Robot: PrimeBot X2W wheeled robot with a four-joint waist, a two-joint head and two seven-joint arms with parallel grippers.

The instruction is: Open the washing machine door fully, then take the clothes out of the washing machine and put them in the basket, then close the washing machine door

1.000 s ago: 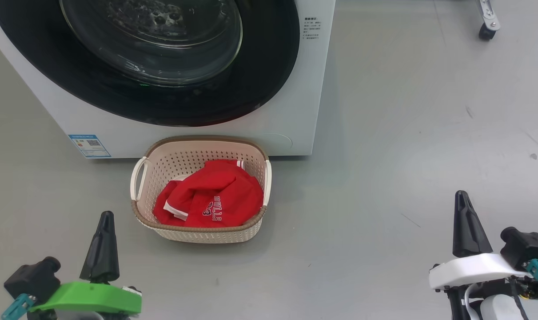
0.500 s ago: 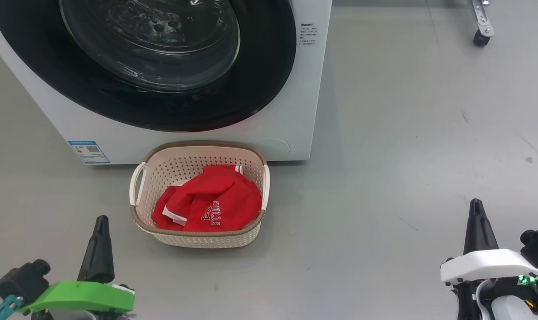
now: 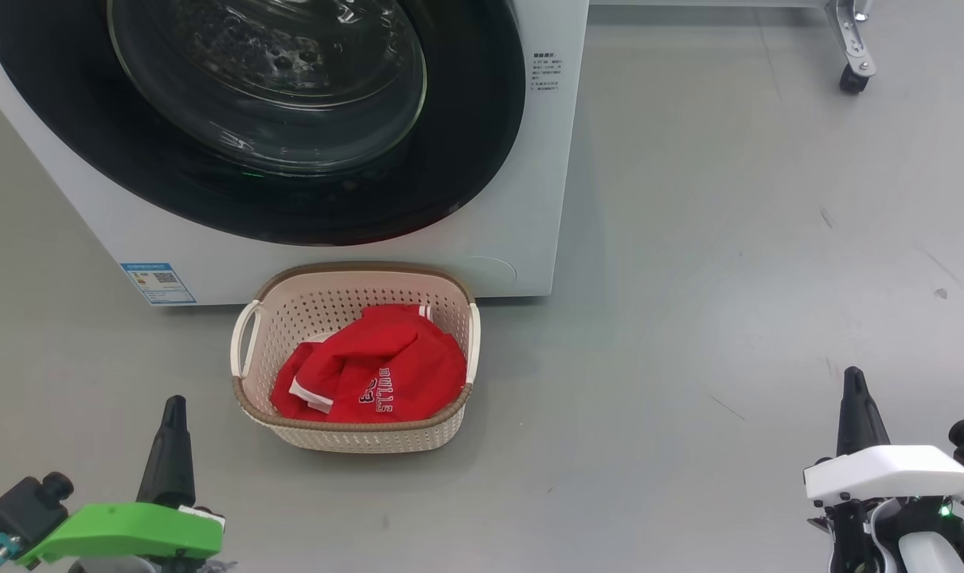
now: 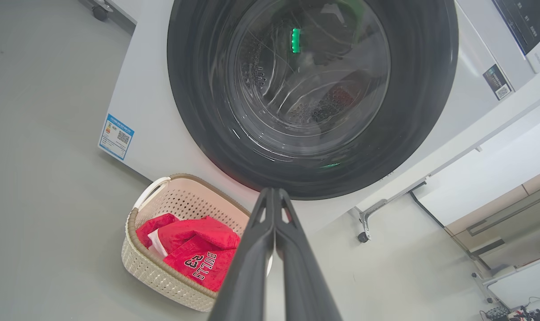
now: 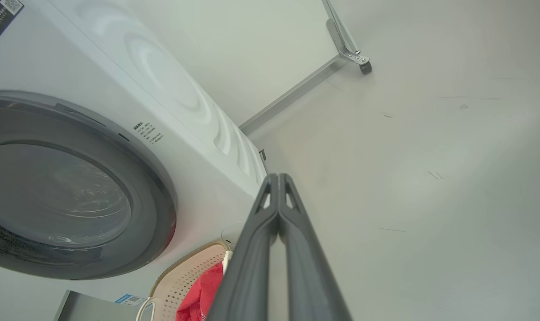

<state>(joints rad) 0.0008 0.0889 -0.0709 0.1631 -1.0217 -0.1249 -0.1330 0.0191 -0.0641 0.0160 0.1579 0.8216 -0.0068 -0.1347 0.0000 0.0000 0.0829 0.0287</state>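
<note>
Left gripper and right gripper pinch closed, seemingly empty.

Washing machine in smooth white panels with a soft sheen. The washing machine door has a glossy black rim around clear, reflective glass, with a dimpled steel drum behind. In front of the machine, a basket of matt cream perforated plastic with a brown woven-look rim holds soft red cloth clothes. The floor beside it is smooth grey and lightly scuffed
</note>
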